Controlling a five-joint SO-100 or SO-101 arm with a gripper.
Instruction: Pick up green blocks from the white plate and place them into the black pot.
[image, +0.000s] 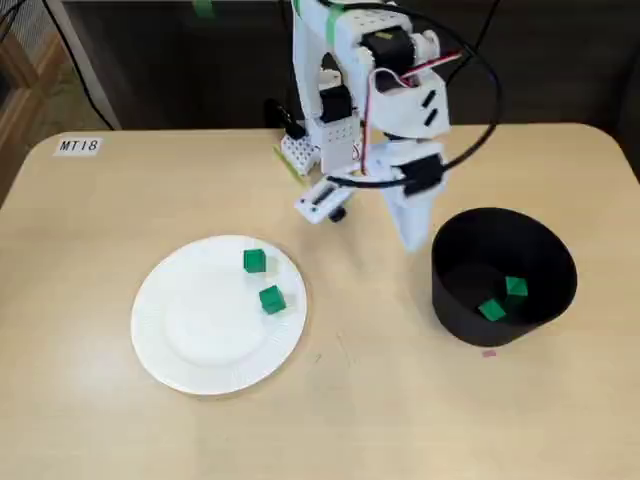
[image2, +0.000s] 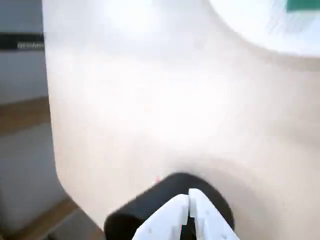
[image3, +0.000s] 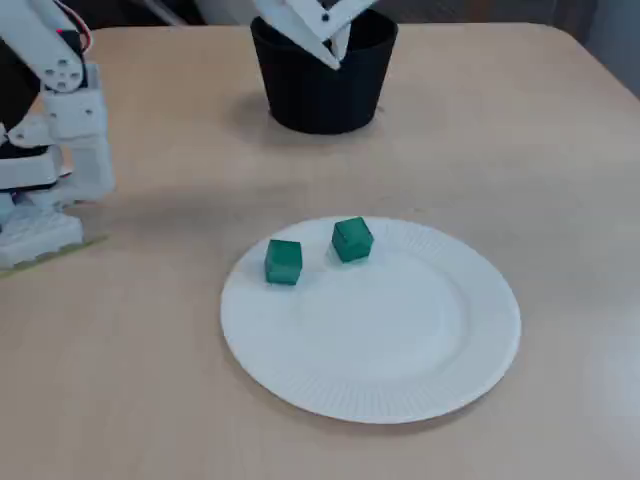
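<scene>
Your pincer (image: 412, 240) hangs by the black pot (image: 455, 312), fingers together and holding nothing, while one green block (image: 254, 261) and a second green block (image: 271, 299) sit near each other on the white plate (image: 200, 335); reaching down unopened or off-centre would likely knock one into the other.

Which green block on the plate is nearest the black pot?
The right-hand block in a fixed view, by the far rim of the plate. The other block sits left of it, farther from the pot.
</scene>
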